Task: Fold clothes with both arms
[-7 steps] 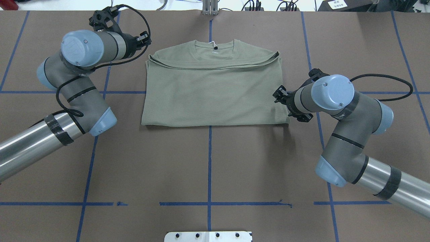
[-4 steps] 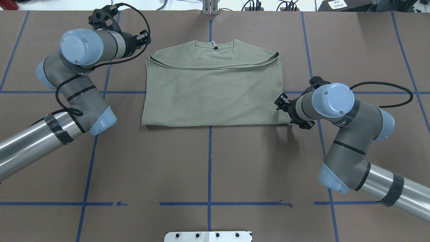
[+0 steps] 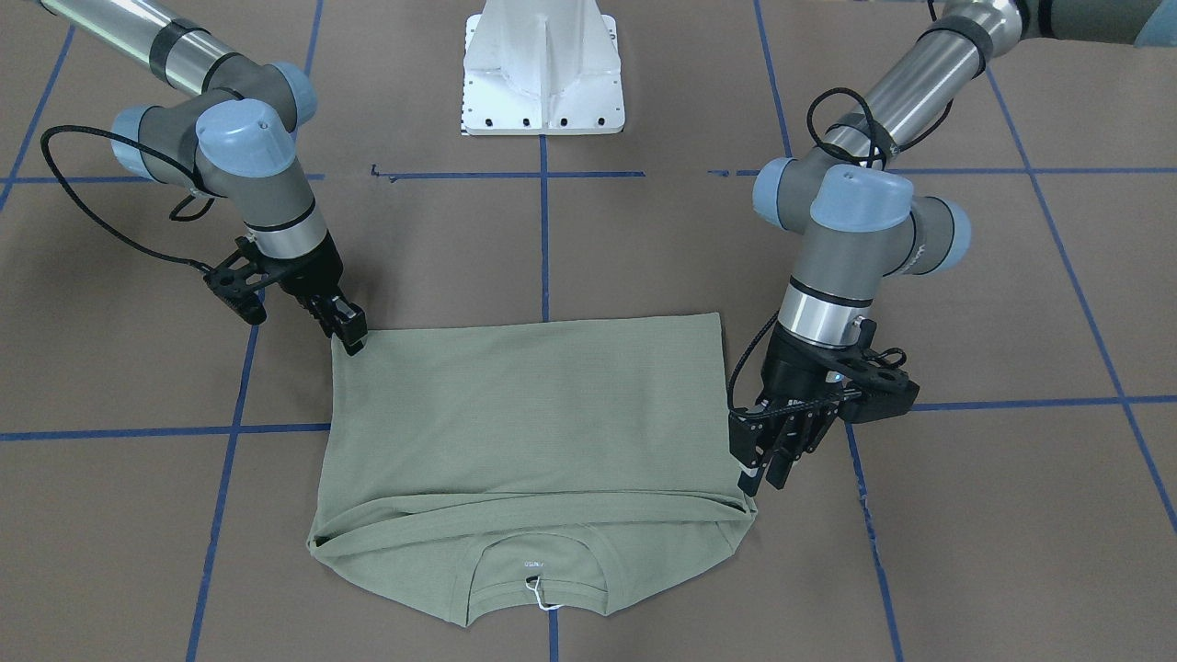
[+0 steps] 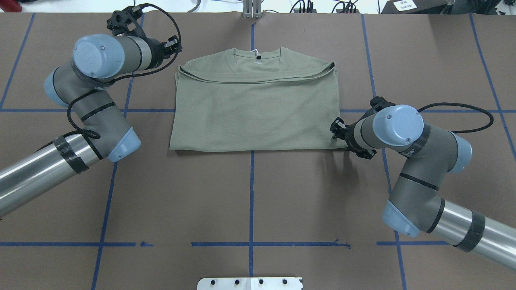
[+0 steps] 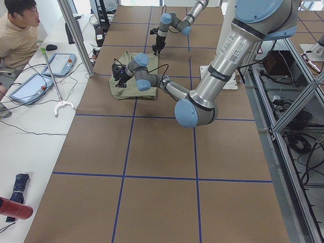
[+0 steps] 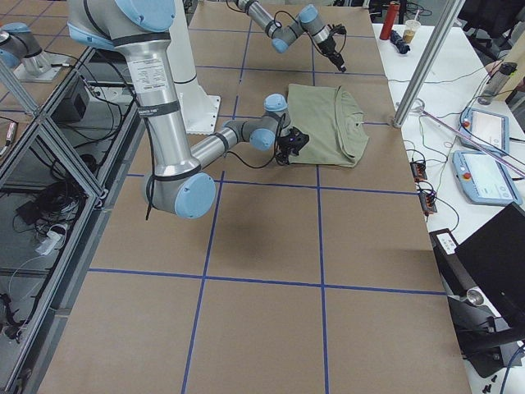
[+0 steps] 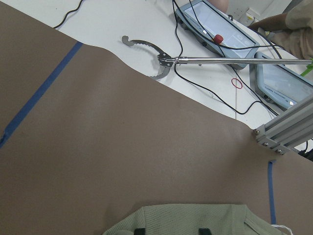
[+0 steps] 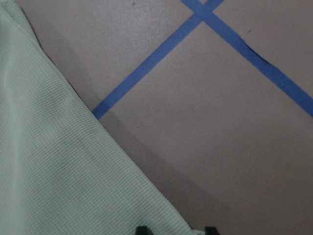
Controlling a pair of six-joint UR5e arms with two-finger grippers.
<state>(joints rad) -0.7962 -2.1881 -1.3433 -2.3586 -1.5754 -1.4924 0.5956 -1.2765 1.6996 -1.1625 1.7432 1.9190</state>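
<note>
Two grippers stood at opposite corners of the sage-green shirt (image 3: 524, 414), which lay folded flat on the brown table (image 3: 644, 257) in the lower middle of the front-facing view, its collar (image 3: 538, 550) and white tag string (image 3: 541, 599) toward the bottom edge. At the shirt's upper-left corner in that view, the right gripper (image 3: 352, 340) pointed down at the cloth's edge; its wrist view showed the fingertips (image 8: 142, 229) spread, one over the knit, the other over bare paper. At the right side, near the folded hem, the left gripper (image 3: 763, 471) hung just beside the shirt, its fingertips (image 7: 203, 230) likewise spread above green fabric, pinching nothing.
</note>
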